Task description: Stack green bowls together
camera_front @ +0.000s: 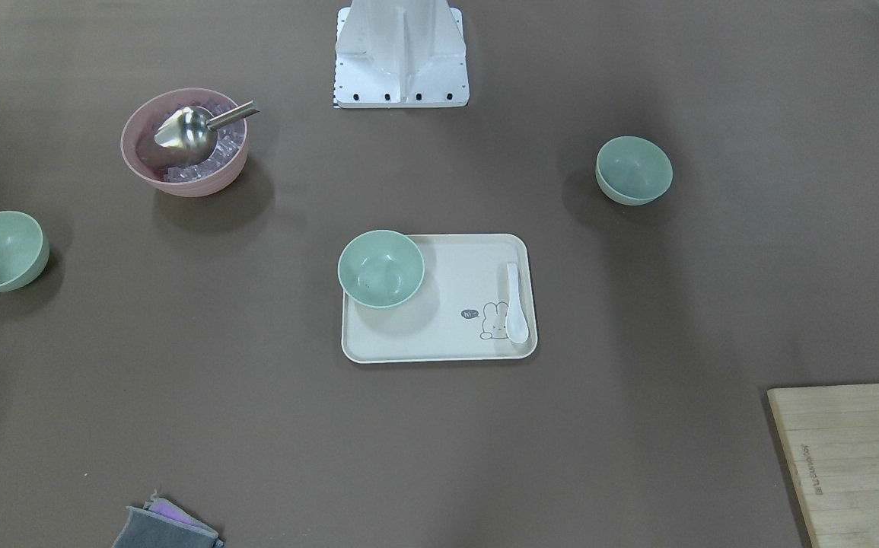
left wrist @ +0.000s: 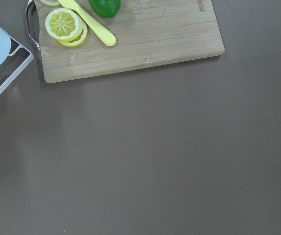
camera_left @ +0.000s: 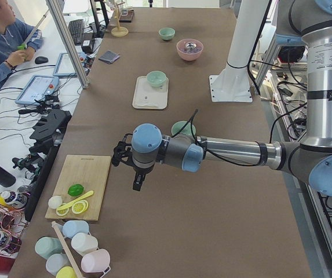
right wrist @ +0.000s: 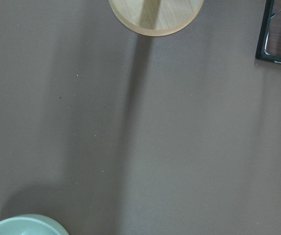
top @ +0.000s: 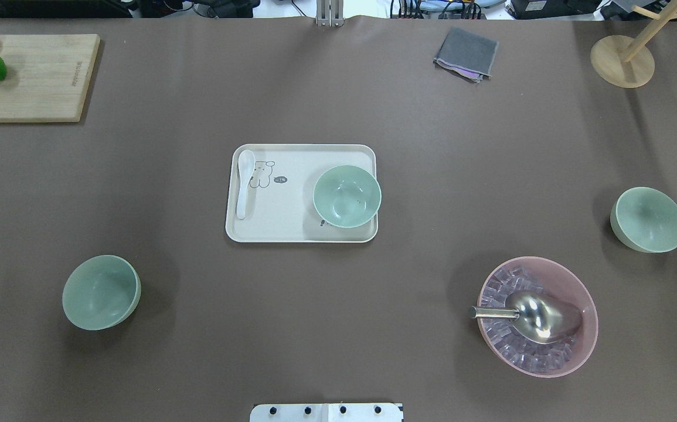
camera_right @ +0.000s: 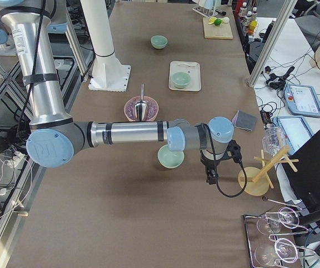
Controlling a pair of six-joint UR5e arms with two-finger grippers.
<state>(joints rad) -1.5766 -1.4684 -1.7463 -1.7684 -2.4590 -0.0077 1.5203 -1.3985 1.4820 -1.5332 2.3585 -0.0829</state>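
I see middle bowl [top: 347, 196] on the tray [top: 279, 225], left bowl [top: 101, 292] and right bowl [top: 647, 219] well apart from it, all mouth-up. Left gripper [camera_left: 138, 182], right gripper [camera_right: 210, 176]: both are open.

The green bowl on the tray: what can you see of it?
The green bowl is small, round, pale mint and matte. It stands upright, mouth up, empty but for a few tiny dark specks. It sits at the cream tray's end on the robot's right, rim about reaching the tray's edge. Only the tray touches it; the white spoon lies apart at the other end.
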